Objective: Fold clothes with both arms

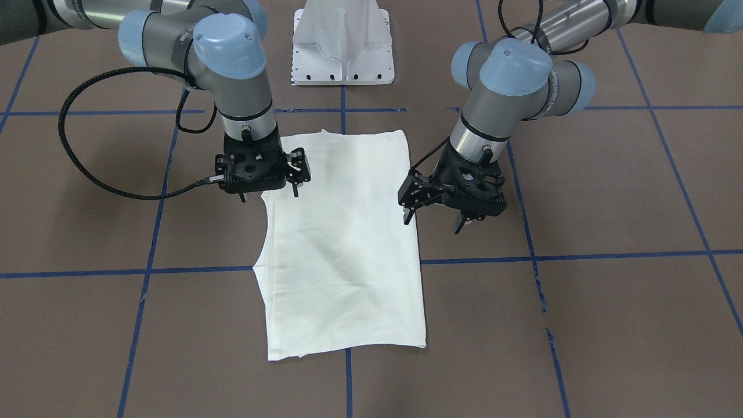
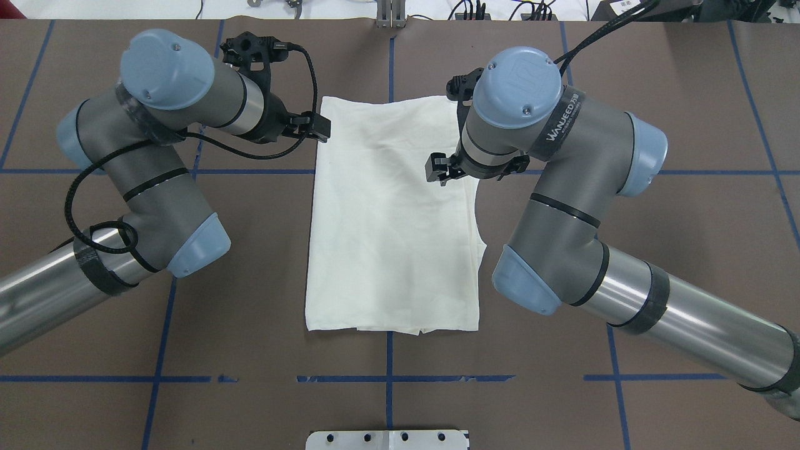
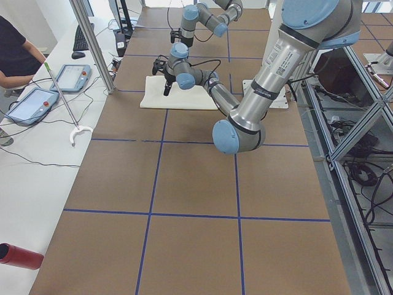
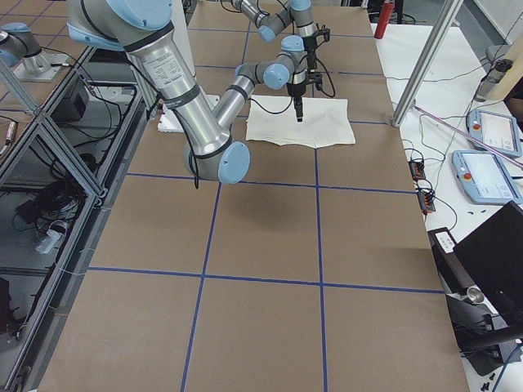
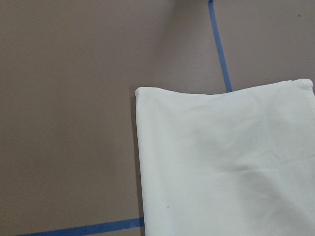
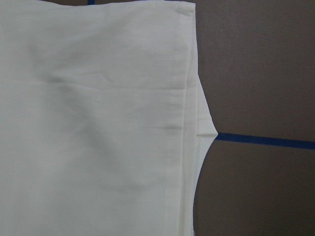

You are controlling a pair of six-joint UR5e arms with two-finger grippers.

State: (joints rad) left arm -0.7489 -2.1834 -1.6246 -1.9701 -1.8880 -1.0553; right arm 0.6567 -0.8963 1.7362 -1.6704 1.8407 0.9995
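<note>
1. Nearest the overhead lens, on its left, the grey-and-silver jointed left arm with light blue joint caps [image 2: 156,187] reaches in over the table. Its black two-finger left gripper [image 1: 433,222] hangs at one long edge of the garment, jaws spread wide and gripping nothing.
2. In the middle, the cream-white long-sleeved cloth shirt [image 2: 394,219] lies flat on the brown table mat with its blue tape grid [image 2: 250,281]. It sits between the two grippers with its plain side up, and I see no print.
3. On the right, the matching right arm [image 2: 562,206] carries its black two-finger right gripper [image 1: 269,194] over the opposite long edge. It is just as wide open and empty.
4. Done, as I judge it: the sleeves and sides are turned in, so the shirt is a long, narrow rectangle. A small flap [image 2: 480,247] pokes out of the edge on the right arm's side.
5. Left to do, I reckon: the crosswise folds, bringing one short end over the other, with both grippers taking hold first.
6. Containers: I make out no box, basket or bin; the shirt rests straight on the mat.
</note>
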